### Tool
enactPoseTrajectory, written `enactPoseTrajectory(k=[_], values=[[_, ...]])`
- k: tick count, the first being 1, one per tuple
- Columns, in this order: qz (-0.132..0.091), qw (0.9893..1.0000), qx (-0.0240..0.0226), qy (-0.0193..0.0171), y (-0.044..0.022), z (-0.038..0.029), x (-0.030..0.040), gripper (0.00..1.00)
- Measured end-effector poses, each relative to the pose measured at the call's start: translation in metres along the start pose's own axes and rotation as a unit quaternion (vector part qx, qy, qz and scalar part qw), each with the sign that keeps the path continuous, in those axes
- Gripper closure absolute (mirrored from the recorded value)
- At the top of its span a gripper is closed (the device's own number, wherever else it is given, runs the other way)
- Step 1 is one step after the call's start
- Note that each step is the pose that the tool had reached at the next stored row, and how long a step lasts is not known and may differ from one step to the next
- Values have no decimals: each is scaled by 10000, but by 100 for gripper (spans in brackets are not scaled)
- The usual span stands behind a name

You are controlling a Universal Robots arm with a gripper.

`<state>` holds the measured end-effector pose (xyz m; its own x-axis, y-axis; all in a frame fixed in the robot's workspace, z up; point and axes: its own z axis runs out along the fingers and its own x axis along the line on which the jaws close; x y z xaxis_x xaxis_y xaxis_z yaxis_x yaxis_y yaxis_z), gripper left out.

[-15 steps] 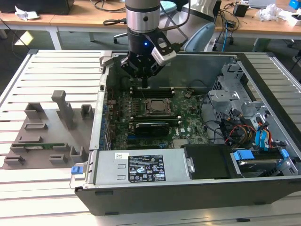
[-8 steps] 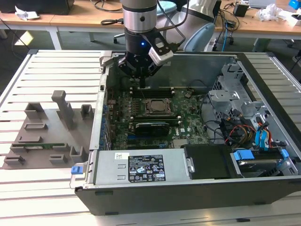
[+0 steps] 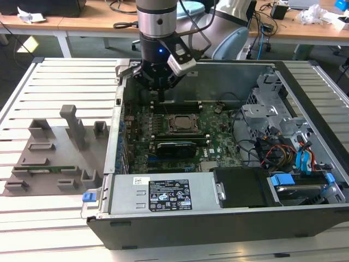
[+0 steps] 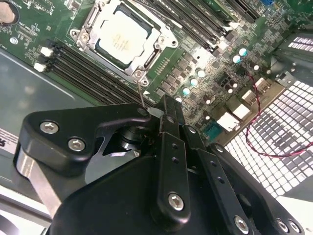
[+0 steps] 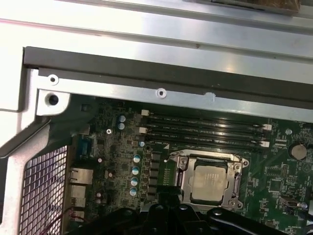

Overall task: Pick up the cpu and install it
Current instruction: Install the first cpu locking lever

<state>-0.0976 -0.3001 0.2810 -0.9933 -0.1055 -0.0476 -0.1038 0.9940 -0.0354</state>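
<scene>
My gripper [image 4: 166,110] hangs with fingers pinched together, empty, near the motherboard's [image 3: 218,134] back edge; the cpu [image 4: 121,43] sits in its socket [image 4: 146,61].

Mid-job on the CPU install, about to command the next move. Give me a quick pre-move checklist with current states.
1. cpu lying inside the socket frame: ok, in both wrist views.
2. cpu fully flat and latched: cannot tell.
3. Tool raised above the motherboard: ok, exterior view.
4. Tool empty: ok.
5. Expansion card apart from the socket frame: ok.
</scene>
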Motion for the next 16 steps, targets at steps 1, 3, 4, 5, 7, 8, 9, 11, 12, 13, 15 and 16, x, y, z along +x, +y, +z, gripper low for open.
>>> enactPoseTrajectory(k=[1, 3, 4, 5, 7, 8, 9, 11, 12, 13, 15, 16], values=[[0, 10000, 0, 0, 3, 0, 12, 89], [0, 10000, 0, 0, 12, -1, 37, 89], [0, 10000, 1, 0, 30, 3, 52, 89], [0, 10000, 0, 0, 40, 12, 55, 89], [0, 10000, 0, 0, 82, 41, 62, 89], [-1, 10000, 1, 1, 118, 55, 69, 89], [0, 10000, 0, 0, 181, 70, 89, 89], [1, 10000, 0, -1, 222, 102, 114, 89], [0, 10000, 0, 0, 224, 116, 114, 89], [-1, 10000, 0, 1, 226, 134, 114, 89], [0, 10000, 1, 1, 226, 147, 98, 89], [0, 10000, 1, 1, 222, 155, 54, 89]])
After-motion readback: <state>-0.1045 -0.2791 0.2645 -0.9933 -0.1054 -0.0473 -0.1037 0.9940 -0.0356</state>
